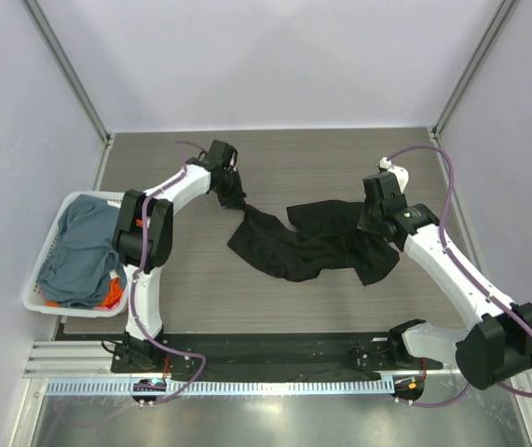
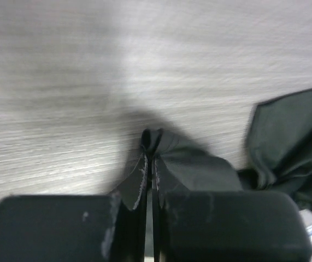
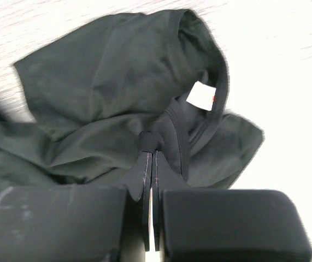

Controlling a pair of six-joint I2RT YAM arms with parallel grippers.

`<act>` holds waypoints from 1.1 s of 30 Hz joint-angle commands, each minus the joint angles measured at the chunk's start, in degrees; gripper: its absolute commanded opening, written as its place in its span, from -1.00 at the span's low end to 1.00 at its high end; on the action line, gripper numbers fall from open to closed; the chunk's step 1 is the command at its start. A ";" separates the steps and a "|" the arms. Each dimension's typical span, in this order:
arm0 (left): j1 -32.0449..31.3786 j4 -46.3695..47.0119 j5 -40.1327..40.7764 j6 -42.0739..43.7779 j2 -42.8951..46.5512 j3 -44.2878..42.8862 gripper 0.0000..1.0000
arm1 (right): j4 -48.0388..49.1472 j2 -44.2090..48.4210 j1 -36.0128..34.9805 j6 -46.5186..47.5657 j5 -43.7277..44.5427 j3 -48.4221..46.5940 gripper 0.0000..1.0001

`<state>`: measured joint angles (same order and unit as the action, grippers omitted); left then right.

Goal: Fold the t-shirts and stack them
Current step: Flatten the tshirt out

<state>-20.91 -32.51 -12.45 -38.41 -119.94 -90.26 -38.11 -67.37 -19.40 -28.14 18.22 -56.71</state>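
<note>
Three shirts show. One black shirt (image 1: 307, 244) lies crumpled in the middle of the surface (image 1: 321, 158), strung between two hands. The left hand (image 1: 232, 189) is clamped on a fold of it toward the far left corner. The right hand (image 1: 375, 222) is clamped on cloth near its collar, toward the right edge. One basket (image 1: 64, 207) at the left edge holds one blue-grey shirt (image 1: 79, 247) over one orange shirt (image 1: 112, 298).

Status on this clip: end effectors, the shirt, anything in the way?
Left end effector shut on black t-shirt edge. Right end effector shut on it by the collar. Shirt crumpled, unfolded, mid-table. Nothing in the way; blue-grey t-shirt in basket.
</note>
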 commanded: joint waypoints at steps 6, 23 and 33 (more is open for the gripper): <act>0.08 -25.03 16.12 5.01 1.38 -40.22 -0.99 | 2.61 -17.41 3.75 5.63 15.17 -30.35 -0.98; 1.22 -14.98 14.03 4.40 44.93 13.01 -0.99 | -5.93 -5.69 6.57 0.74 12.39 -17.62 -0.98; 1.22 -10.29 13.42 1.94 50.24 36.38 -1.00 | -3.99 -5.65 7.18 -6.67 7.88 5.91 -0.98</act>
<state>-19.75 -48.60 1.85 -35.38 -72.16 -54.87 -44.40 -73.14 -12.60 -31.73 25.47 -50.57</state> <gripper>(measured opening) 0.008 0.024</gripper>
